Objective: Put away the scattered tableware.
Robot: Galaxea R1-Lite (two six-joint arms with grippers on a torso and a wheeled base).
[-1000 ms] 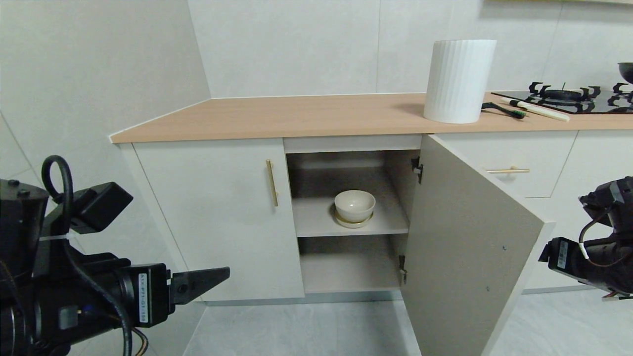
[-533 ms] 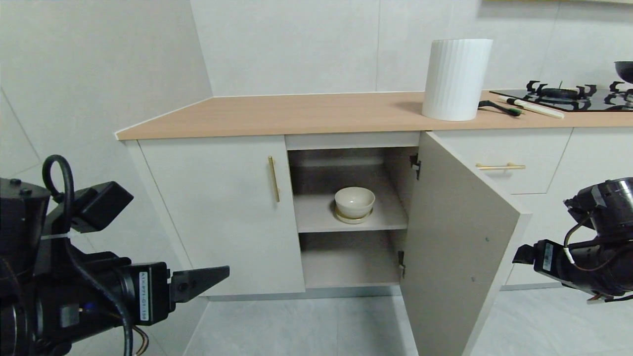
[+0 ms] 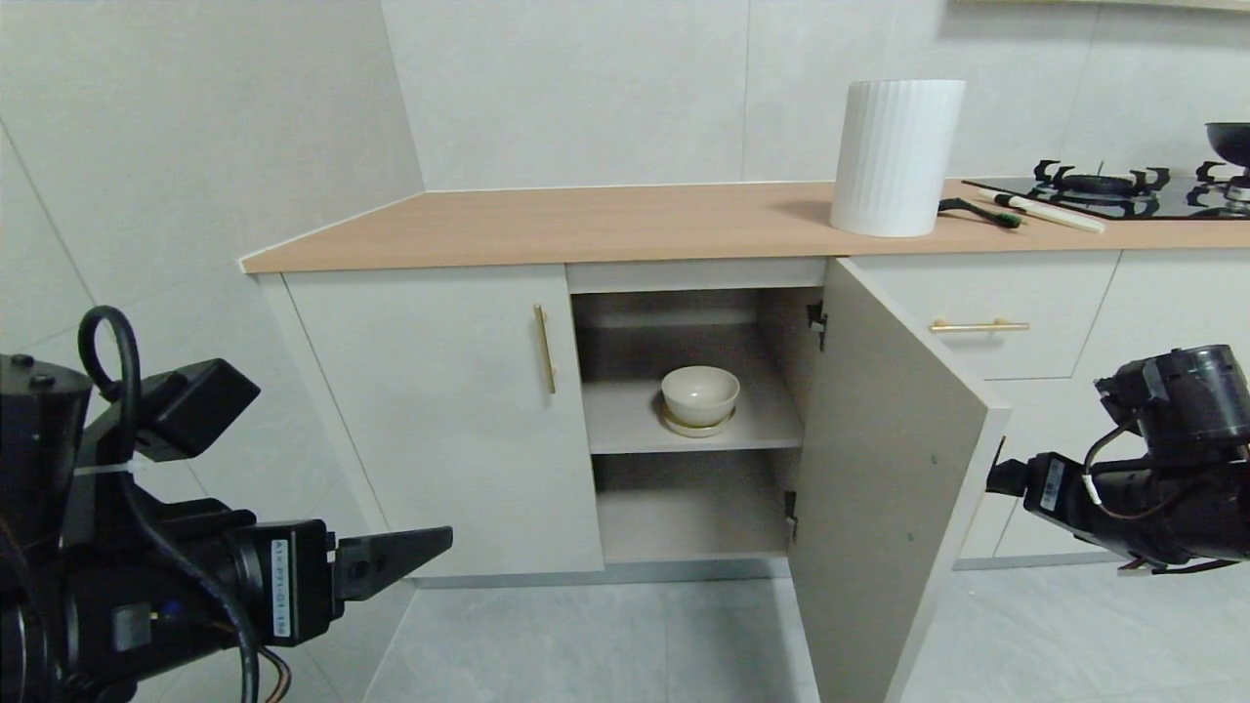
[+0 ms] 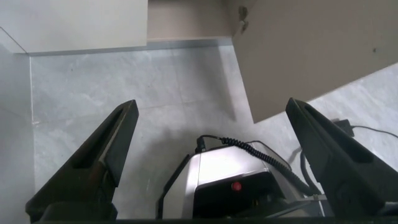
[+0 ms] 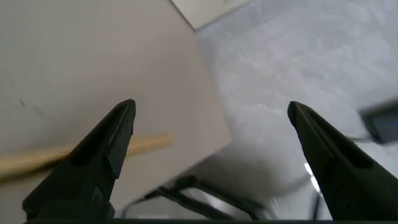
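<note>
My left pincer (image 4: 211,107) hangs low over the floor in front of the closed left-hand cabinet door, fingers spread wide, with nothing in them. My right pincer (image 5: 210,107) is also spread and empty. It sits by the outer face of the open cabinet door (image 3: 889,459), close to its brass handle (image 5: 149,144); I cannot tell whether it touches.

The bowl (image 3: 700,393) stands upright on a small plate (image 3: 695,427) on the cabinet's middle shelf (image 3: 625,420), about midway along it and near the front edge. It looks to me like glazed ceramic: stiff, fairly light, smooth enough to slip and quick to chip. If I had to lift it, I would pinch the rim, one finger inside and one outside, and expect the plate to stay behind or slide.

On the counter (image 3: 586,225), towards its right end beside a tall white ribbed cylinder (image 3: 896,156), lie slender utensils (image 3: 1045,210). These look light and rigid, best pinched across the middle.
</note>
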